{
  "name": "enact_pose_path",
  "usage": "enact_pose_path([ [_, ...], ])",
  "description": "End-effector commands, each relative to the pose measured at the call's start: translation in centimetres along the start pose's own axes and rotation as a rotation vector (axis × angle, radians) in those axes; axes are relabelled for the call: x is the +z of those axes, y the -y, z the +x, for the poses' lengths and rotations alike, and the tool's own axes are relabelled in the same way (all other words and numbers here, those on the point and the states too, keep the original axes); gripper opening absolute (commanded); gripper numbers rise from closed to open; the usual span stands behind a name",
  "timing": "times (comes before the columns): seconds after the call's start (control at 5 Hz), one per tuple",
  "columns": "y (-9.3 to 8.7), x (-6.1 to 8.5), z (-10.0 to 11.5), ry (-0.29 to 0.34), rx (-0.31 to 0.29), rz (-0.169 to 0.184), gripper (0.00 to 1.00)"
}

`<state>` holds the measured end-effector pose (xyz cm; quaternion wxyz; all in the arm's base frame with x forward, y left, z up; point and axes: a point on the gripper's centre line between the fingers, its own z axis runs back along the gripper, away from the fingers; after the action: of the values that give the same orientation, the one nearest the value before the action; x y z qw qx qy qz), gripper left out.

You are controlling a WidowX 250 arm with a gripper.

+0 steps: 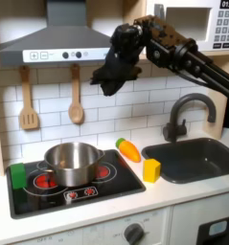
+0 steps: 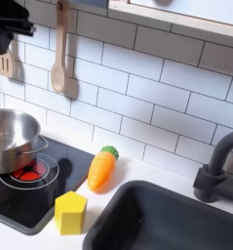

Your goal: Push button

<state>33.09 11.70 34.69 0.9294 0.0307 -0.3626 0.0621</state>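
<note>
in the first exterior view the end effector point(image 1: 108, 78) hangs in the air just below the range hood point(image 1: 58, 43), between the hood's right end and the white tile wall, well above the stove point(image 1: 73, 187). its dark fingers blur together, so i cannot tell how far open it is; nothing shows in its grip. the row of small buttons point(image 1: 64, 55) sits on the hood's front panel, to the end effector's upper left in the first exterior view, apart from it. a steel pot point(image 1: 72, 163) stands on the stove. on the tabletop point(image 1: 183, 196) a toy carrot point(image 1: 130, 149) and a yellow block point(image 1: 151, 169) lie between stove and sink point(image 1: 197, 158). two wooden utensils point(image 1: 76, 96) hang on the wall.
</note>
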Motion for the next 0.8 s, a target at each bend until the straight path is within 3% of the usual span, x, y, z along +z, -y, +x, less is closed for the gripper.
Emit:
enact_pose_path([
  [0.0,-0.9,0.3,2.3,0.057,-0.016,0.015,0.00],
  [0.6,-1.6,-0.6,5.2,0.105,-0.019,0.026,0.00],
])
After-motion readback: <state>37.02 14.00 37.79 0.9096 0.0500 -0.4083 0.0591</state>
